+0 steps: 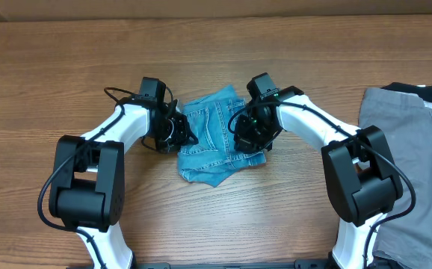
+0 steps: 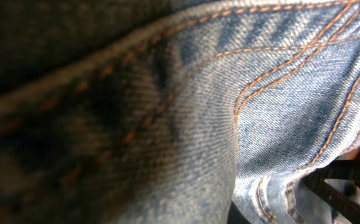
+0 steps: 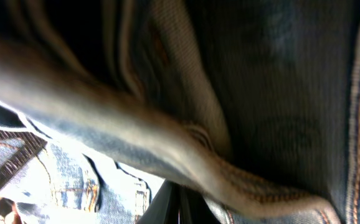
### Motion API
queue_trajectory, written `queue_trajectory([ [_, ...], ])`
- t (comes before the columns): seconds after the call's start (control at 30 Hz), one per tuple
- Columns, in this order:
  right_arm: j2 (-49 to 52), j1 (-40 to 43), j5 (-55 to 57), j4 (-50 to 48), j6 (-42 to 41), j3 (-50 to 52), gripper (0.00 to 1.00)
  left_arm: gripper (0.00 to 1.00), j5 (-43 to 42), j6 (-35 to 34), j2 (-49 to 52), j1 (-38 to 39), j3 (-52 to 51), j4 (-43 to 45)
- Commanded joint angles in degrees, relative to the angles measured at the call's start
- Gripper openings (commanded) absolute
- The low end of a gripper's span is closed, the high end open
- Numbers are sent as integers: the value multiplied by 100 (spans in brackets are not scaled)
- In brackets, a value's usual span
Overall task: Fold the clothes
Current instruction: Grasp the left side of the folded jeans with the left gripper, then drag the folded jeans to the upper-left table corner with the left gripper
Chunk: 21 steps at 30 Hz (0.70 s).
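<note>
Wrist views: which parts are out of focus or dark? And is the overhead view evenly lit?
Overhead view: even light, sharp, only soft shadows; the jeans show clearly. Left wrist view: denim fills the frame, dark and blurred at left, stitching sharp at right. Right wrist view: near fold blurred, top dark, seam at right sharper.

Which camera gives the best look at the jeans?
The overhead view: it shows the whole jeans as one crumpled blue bundle on the table. Both wrist views are pressed far too close, showing only partly blurry denim folds and orange stitching, never the overall shape.
</note>
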<state>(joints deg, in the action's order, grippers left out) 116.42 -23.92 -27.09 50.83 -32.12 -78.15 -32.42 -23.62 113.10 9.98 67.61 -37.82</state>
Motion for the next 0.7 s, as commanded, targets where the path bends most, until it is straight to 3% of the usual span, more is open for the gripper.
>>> queue_trajectory([
  [0.0,-181,0,-138,442,577,-293,4,4,-326,186,258,-92,168,-428],
  [0.23,-1316,26,55,994,1034,-1128,5,4,-321,577,107,-1189,1650,-1401],
  [0.43,-1738,26,155,979,1027,-1268,5,5,-254,262,109,-2535,2522,-984],
  [0.6,-1738,24,153,1054,984,-1268,5,9,960,-157,203,-3429,2496,-435],
  [0.67,-1738,4,153,1102,981,-1268,5,16,1305,-201,313,-3681,2479,-337],
])
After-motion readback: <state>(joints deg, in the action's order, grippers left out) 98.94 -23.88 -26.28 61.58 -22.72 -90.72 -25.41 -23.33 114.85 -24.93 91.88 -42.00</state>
